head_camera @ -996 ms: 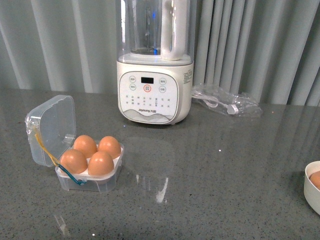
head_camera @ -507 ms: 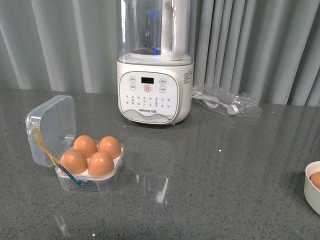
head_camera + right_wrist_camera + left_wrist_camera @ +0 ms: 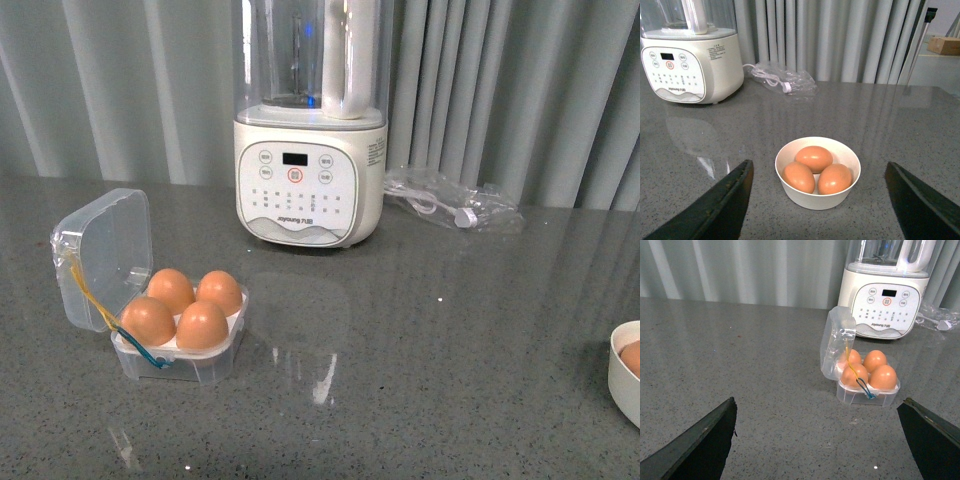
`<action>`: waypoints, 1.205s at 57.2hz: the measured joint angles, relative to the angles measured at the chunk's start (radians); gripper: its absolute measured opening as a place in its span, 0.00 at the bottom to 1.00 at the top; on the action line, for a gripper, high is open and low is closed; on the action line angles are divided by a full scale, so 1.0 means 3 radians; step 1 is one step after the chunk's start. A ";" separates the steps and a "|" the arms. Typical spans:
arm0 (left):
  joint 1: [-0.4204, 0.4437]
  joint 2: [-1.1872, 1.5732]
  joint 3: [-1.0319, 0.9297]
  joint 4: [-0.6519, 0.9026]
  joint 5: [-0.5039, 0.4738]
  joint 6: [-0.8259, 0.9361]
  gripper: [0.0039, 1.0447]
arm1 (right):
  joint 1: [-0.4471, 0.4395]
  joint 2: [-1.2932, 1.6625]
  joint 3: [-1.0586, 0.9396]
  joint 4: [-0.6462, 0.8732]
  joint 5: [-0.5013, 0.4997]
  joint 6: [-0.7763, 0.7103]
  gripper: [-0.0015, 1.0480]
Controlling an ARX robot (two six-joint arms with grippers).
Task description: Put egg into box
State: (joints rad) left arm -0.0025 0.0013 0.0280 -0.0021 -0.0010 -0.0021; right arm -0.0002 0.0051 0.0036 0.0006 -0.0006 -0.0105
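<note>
The box point(image 3: 190, 368) is a clear plastic case at the table's left, its hinged lid point(image 3: 100, 255) standing open. Several brown eggs point(image 3: 202, 325) fill its white tray, and a yellow and blue band hangs across its front. In the left wrist view the box point(image 3: 860, 396) lies ahead of my left gripper point(image 3: 818, 410), which is open, empty and well short of it. My right gripper point(image 3: 818, 162) is open and still short of a white bowl point(image 3: 815, 200) holding three brown eggs point(image 3: 813, 158). Neither arm shows in the front view.
A white blender point(image 3: 310, 180) stands at the back centre. A clear bag with a cable point(image 3: 450, 205) lies to its right. The bowl point(image 3: 622, 385) shows only partly at the right edge of the front view. Grey curtains hang behind the table.
</note>
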 joint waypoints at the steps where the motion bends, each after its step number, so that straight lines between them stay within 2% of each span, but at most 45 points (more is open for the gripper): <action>1: 0.0000 0.0000 0.0000 0.0000 0.0000 0.0000 0.94 | 0.0000 0.0000 0.0000 0.0000 0.0000 0.0000 0.81; 3: 0.0000 0.0000 0.0000 0.0000 0.0000 0.0000 0.94 | 0.0000 0.0000 0.0000 0.0000 0.0000 0.0000 0.89; 6: 0.0000 0.0000 0.0000 0.0000 0.0000 0.0000 0.94 | 0.0000 0.0000 0.0000 0.0000 0.0000 0.0005 0.95; 9: 0.0000 0.0000 0.0000 0.0000 0.0000 0.0000 0.94 | 0.0000 0.0000 0.0000 0.0000 0.0000 0.0008 0.92; 40: -0.0001 0.0000 0.0000 -0.0001 -0.0003 -0.0001 0.94 | 0.0000 0.0000 0.0000 0.0000 0.0000 0.0013 0.93; 41: -0.0036 0.0041 0.0015 -0.0061 -0.0109 -0.0053 0.94 | 0.0000 0.0000 0.0000 0.0000 0.0000 0.0013 0.93; 43: -0.0196 0.0243 0.0154 -0.0496 -0.0623 -0.0256 0.94 | 0.0000 0.0000 0.0000 0.0000 0.0000 0.0013 0.93; 48: -0.0329 0.0544 0.0257 -0.0904 -0.1139 -0.0590 0.94 | 0.0000 0.0000 0.0000 0.0000 0.0001 0.0013 0.93; 63: -0.0345 0.0563 0.0268 -0.0927 -0.1110 -0.0865 0.94 | 0.0000 0.0000 0.0000 0.0000 0.0000 0.0013 0.93; 69: -0.0309 0.0739 0.0268 -0.0640 -0.0991 -0.0867 0.94 | 0.0000 0.0000 0.0000 0.0000 0.0000 0.0013 0.93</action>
State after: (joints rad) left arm -0.0952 0.2230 0.1085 -0.1940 -0.2981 -0.2623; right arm -0.0002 0.0051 0.0036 0.0006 -0.0006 -0.0067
